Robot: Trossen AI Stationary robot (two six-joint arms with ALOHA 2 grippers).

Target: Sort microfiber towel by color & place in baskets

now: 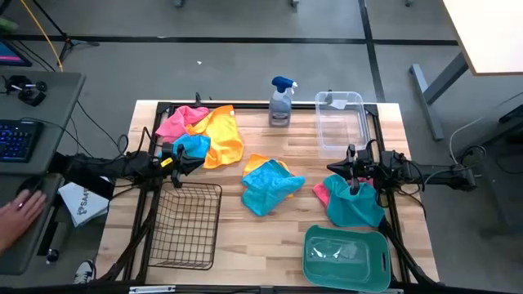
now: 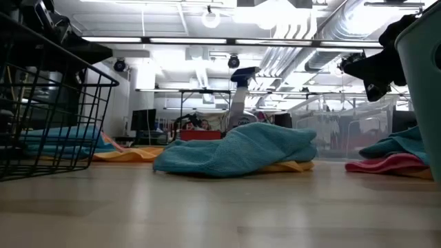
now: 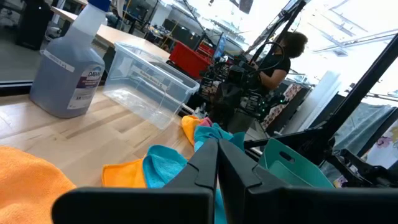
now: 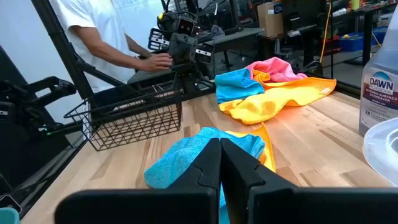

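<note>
High view, centre turquoise towel (image 1: 268, 193) (over orange) lying diagonally, 3 baskets

A pale wooden table (image 1: 245, 245) carries everything. Taking the spray bottle (image 1: 281, 102) at its far edge as landmark: the clear tub (image 1: 340, 122) stands just right of it. To its left lies a heap of pink (image 1: 176, 121), orange-yellow (image 1: 222, 135) and turquoise (image 1: 194, 147) cloths. Nearer than the bottle, mid-table, a turquoise cloth (image 1: 270, 193) covers an orange one (image 1: 263, 166). Nearer and right, another turquoise cloth (image 1: 353, 204) seems to overlap a pink one (image 1: 321, 191). The wire basket (image 1: 185, 224) sits near-left, the teal basket (image 1: 346, 257) near-right.
</note>
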